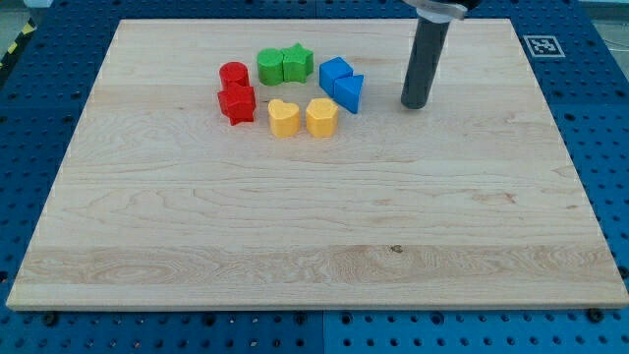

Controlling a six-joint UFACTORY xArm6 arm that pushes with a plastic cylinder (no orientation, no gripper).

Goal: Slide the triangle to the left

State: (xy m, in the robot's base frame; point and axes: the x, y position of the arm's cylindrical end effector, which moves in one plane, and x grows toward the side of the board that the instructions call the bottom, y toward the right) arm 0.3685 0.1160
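- The step in hand looks like the approach: my tip point(415, 104) rests on the board to the right of the blue triangle point(350, 92), near it but apart, with bare wood between them.
- There are no jaws to report: the arm ends in a plain dark rod, so nothing opens, closes or holds.
- The blue triangle sits at the right end of the cluster in the far half of the board, touching a blue block point(335, 73) just behind and to its left; that one's shape I cannot quite make out.
- The next move calls for a straight push leftward, meeting the triangle's right face squarely.
- The risk, as I judge it: the yellow hexagon-like block point(321, 117) and the yellow heart point(284, 117) lie just left and nearer, so they may be shoved along.
- Further left are a green cylinder point(270, 67), a green star point(297, 63) and two red blocks point(236, 91).
- The surface is a pale wooden board point(295, 236) on a blue perforated table point(39, 88).
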